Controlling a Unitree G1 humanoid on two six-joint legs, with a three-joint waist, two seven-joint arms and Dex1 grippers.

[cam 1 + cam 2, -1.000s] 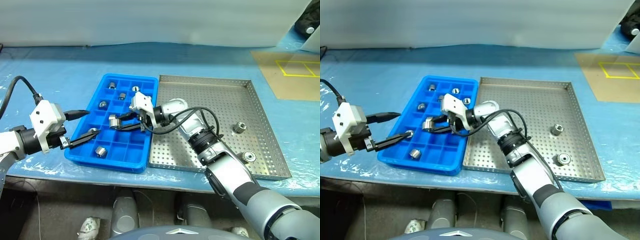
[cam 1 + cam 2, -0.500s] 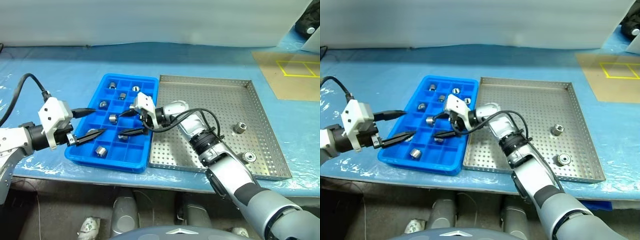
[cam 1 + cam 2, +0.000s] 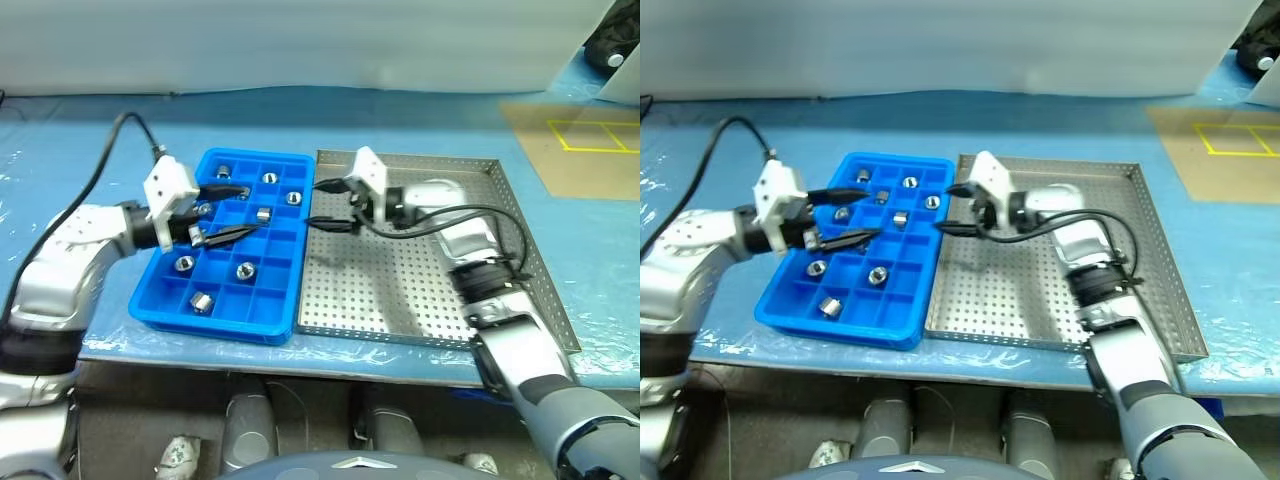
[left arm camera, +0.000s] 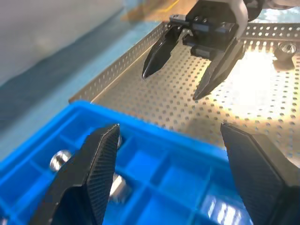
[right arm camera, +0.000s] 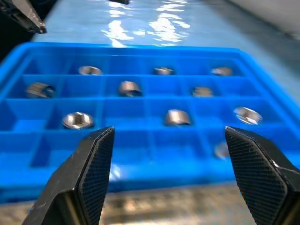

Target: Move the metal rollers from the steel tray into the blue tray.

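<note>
Workshop bench: perforated steel tray (image 3: 440, 290)

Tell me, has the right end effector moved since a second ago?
Yes. The right end effector has left the blue tray and now hangs open above the steel tray.

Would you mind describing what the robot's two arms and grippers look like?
Both arms are silver-grey with dark joint segments. Each wrist carries a white, boxy housing, and a loose black cable loops along each arm. The left gripper and right gripper each have two tapered black fingers with a finely textured inner face.
</note>
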